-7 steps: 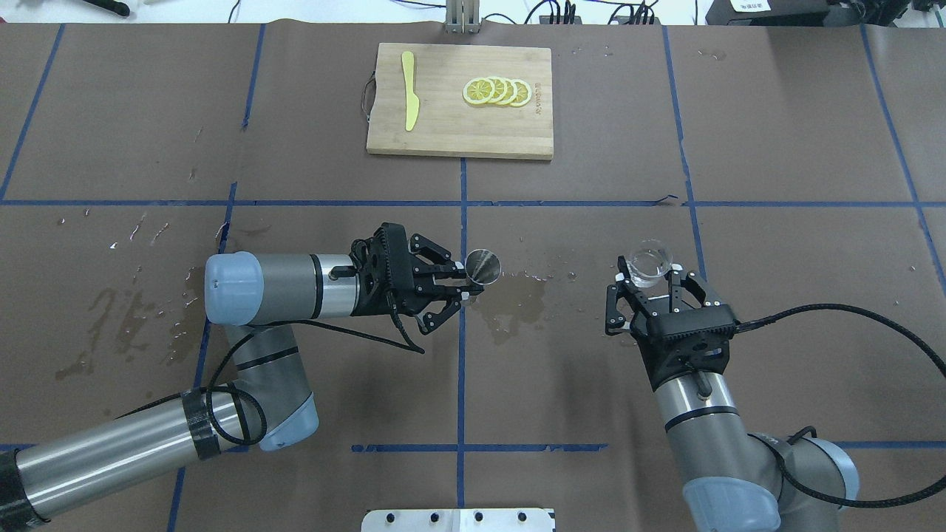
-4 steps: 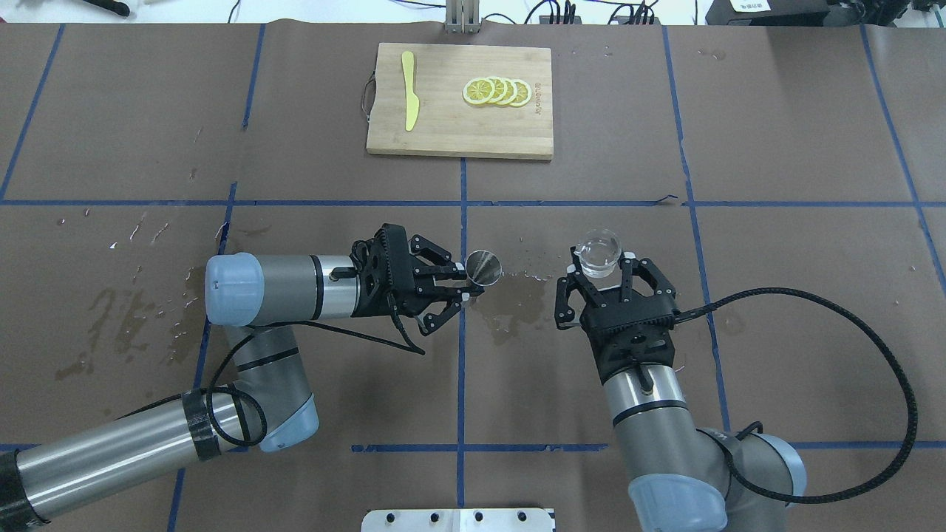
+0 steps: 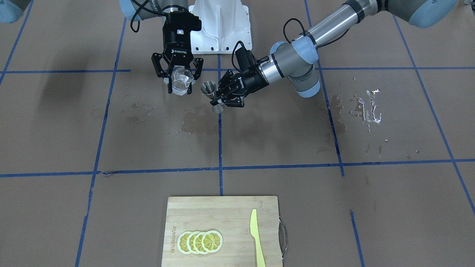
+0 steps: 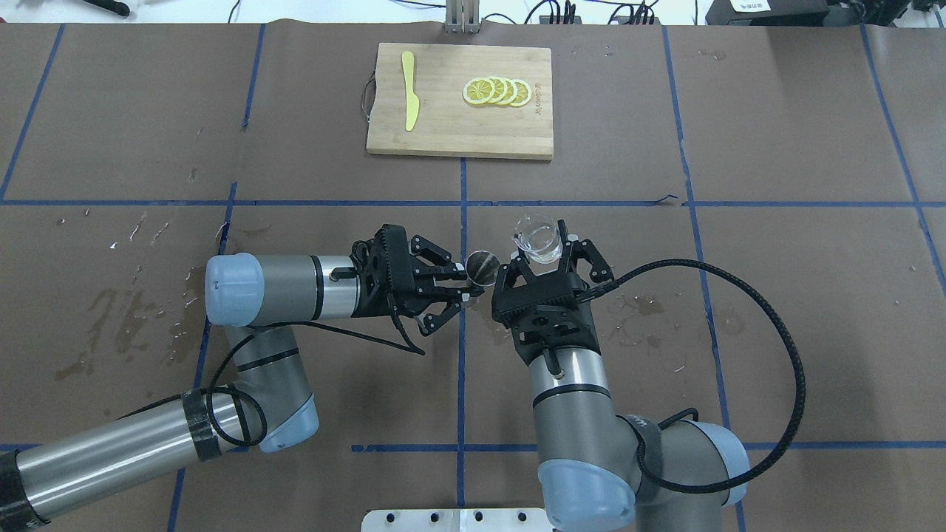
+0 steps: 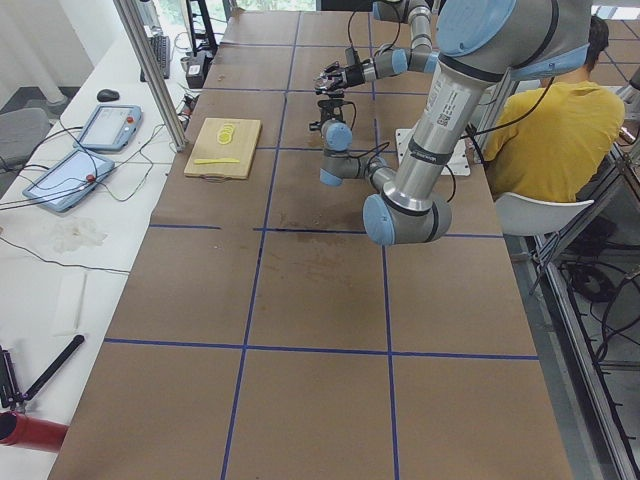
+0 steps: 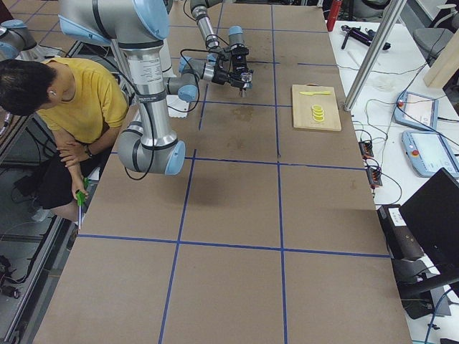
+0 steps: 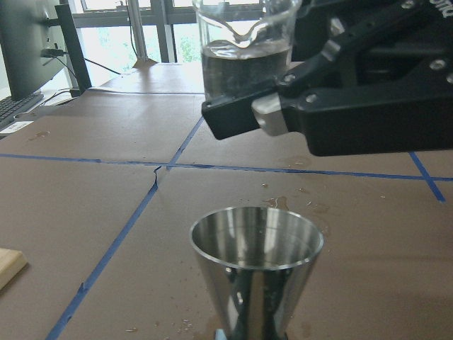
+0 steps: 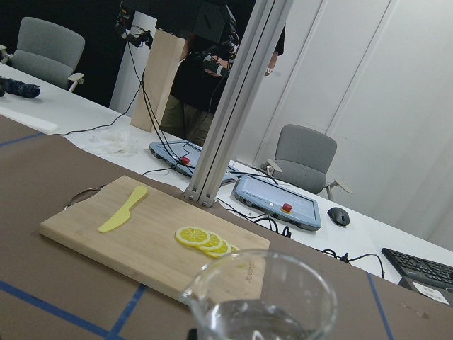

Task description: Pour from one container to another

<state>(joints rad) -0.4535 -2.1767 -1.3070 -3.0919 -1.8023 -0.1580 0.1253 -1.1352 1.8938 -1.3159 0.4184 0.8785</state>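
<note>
1. The left gripper (image 4: 467,285) is clamped on the narrow waist of the jigger (image 4: 483,266) and holds it upright, mouth up, near the middle of the table (image 4: 776,133); its foot is clear of the surface.
2. The right gripper (image 4: 539,256) is clamped around the measuring cup (image 4: 537,238); the cup is level, part-filled with clear liquid, just right of the jigger and slightly farther; in the left wrist view it sits higher than the jigger's rim.
3. Judged from this, the step in hand is the final alignment before the pour; tilting has not begun, and the jigger's bowl looks empty or nearly so.
4. The cup's pouring lip appears to face the jigger side; the lip should be brought over the centre of the mouth before any rotation; the target is small, so alignment comes first.
5. The wrist should roll slowly leftward, giving a thin stream; a fast tilt would likely overshoot the far rim.
6. The right fingers (image 7: 283,113) should stay apart from the jigger and the left gripper; a knock could twist the jigger in its grip.
7. The pour should stop short of the brim, and the cup should return to level; wet patches (image 4: 510,299) on the table suggest spills come easily.
</note>
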